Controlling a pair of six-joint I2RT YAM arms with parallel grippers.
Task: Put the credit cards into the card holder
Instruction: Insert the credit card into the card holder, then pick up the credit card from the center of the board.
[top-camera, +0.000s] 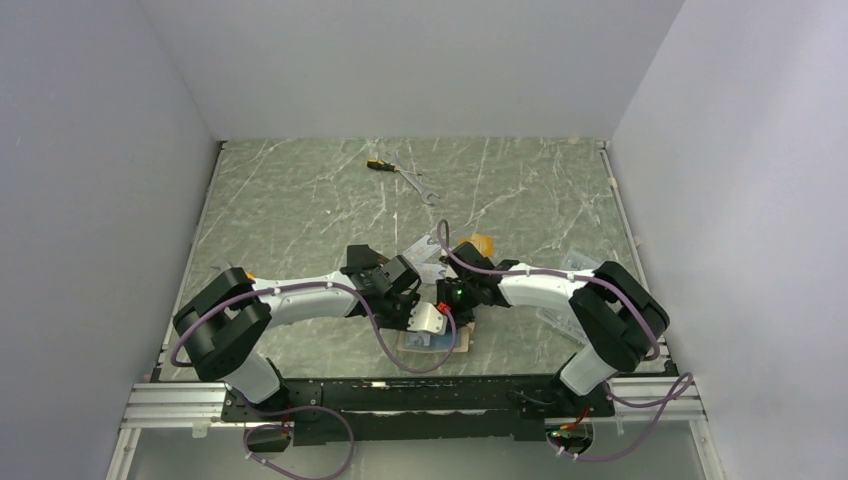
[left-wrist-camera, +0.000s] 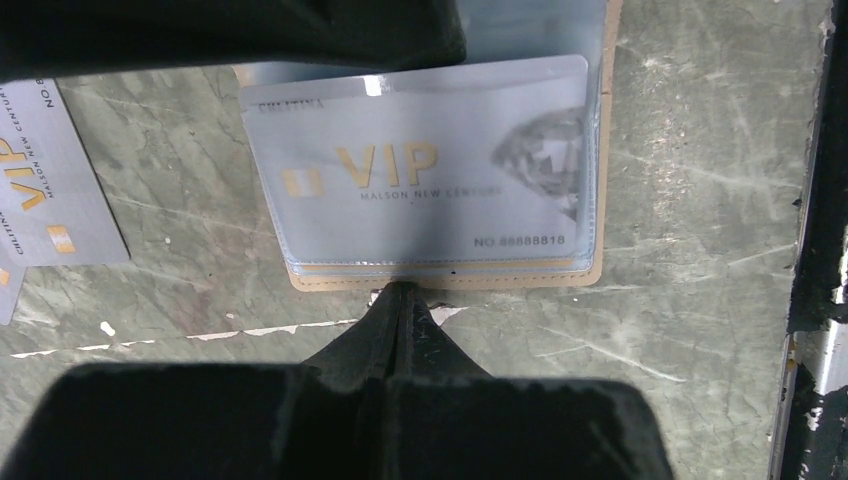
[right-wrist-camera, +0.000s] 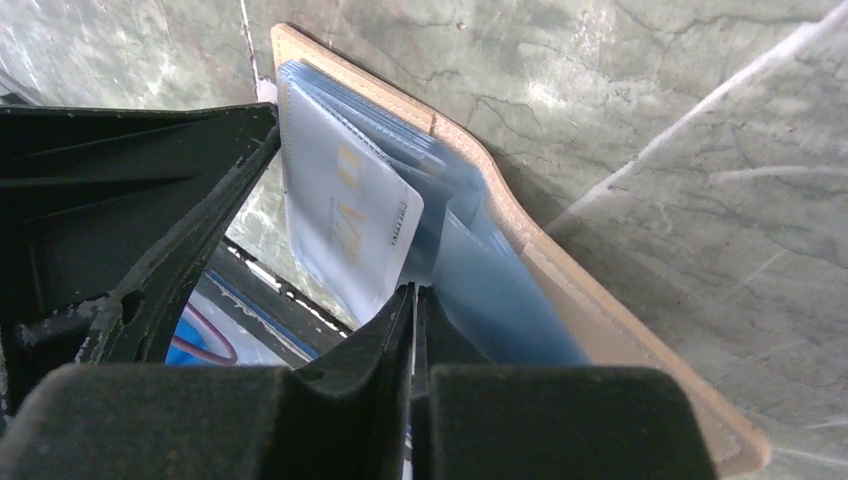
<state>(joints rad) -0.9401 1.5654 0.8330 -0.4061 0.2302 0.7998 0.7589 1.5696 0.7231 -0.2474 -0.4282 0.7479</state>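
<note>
Closest to the arm bases, the card holder lies open and flat on the worktop, at the centre near its near edge. Its long axis runs left to right. One silver card already sits inside a clear sleeve.

Both wrists crowd over the holder. The left gripper has its fingers closed on nothing, tips at the holder's short tan edge, so the holder lies straight ahead of them and lengthwise. The right gripper is also closed, tips meeting at the raised edge of the plastic sleeves; whether they pinch a leaf cannot be told.

Farther in lies a loose silver card, probably next to go in, and neither arm is clearly nearer to it. At the far side rest a spanner and a screwdriver.
</note>
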